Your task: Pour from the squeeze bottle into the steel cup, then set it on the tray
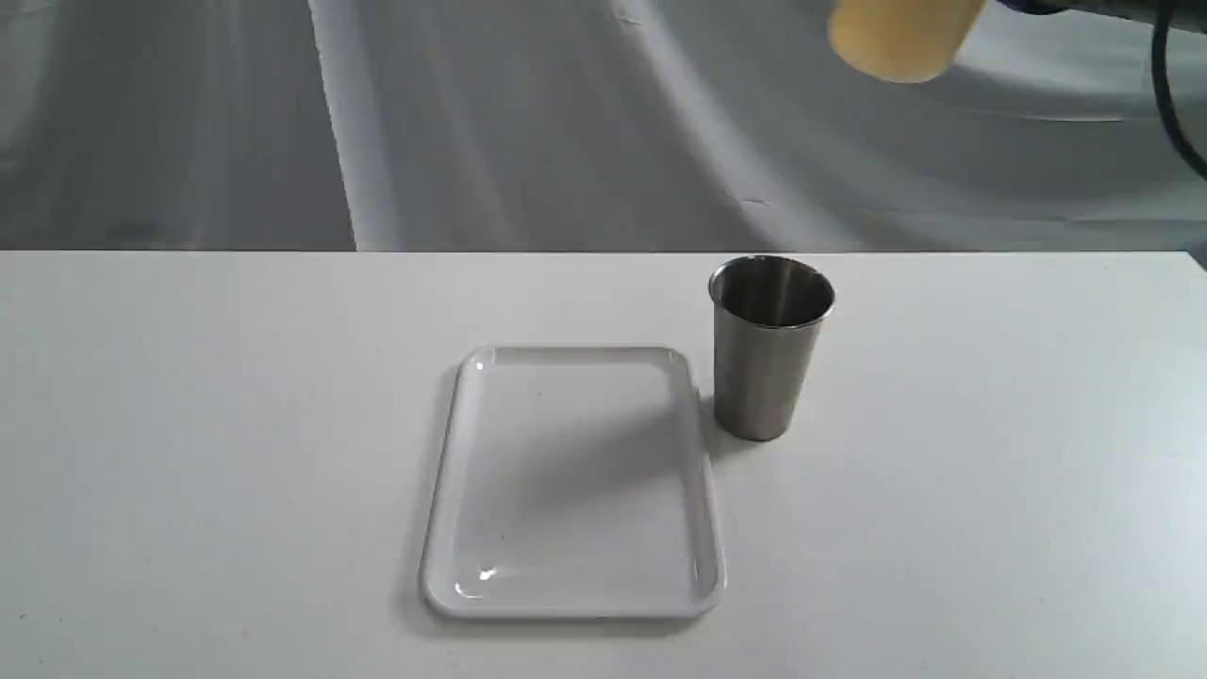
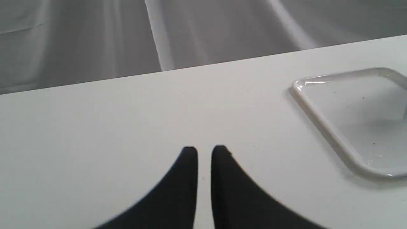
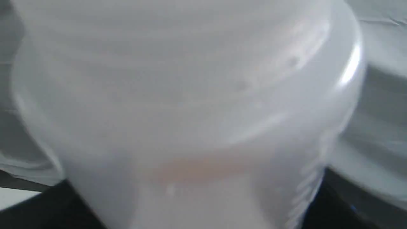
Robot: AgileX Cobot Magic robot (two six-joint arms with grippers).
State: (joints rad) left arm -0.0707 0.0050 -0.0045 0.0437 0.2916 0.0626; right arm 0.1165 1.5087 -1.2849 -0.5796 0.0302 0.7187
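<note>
The squeeze bottle hangs blurred at the top right of the exterior view, high above and slightly right of the steel cup; only its amber-tinted lower body shows and the nozzle is out of frame. The bottle fills the right wrist view, with my right gripper shut on it and dark fingers at its sides. The cup stands upright just beside the far right corner of the white tray. My left gripper hovers low over bare table left of the tray, fingers nearly together, holding nothing.
The white table ends at a far edge in front of a grey draped cloth backdrop. A dark cable of the right arm hangs at the top right corner. The tray holds nothing.
</note>
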